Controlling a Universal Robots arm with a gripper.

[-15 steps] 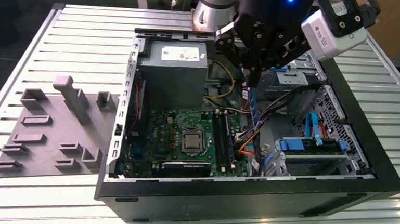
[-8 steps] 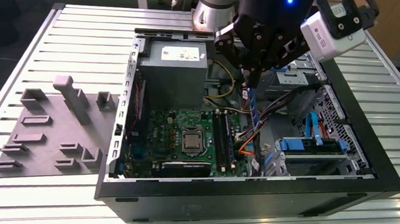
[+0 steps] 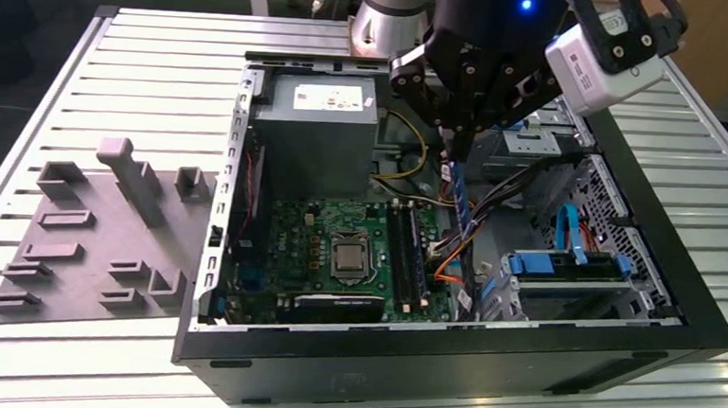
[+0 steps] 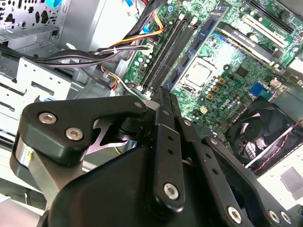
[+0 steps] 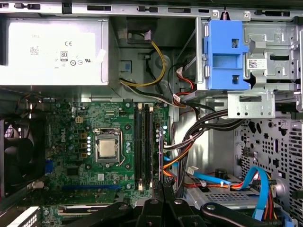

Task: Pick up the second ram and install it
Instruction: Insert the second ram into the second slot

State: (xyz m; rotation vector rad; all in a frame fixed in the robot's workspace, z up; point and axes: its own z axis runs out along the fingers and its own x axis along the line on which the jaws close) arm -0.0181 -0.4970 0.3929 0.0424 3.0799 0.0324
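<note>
"Where's the ram now?"

"I see the big open black metal computer case (image 3: 456, 366), with its flat green motherboard (image 3: 306, 229) inside. My black gripper (image 3: 459, 143) has its jaws pinched on the second ram (image 3: 463, 196), a long thin dark blue-black stick, beside the long black slots (image 5: 137, 146)."

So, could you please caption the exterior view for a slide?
Pincer holding the second ram above the motherboard inside the open case.
</note>
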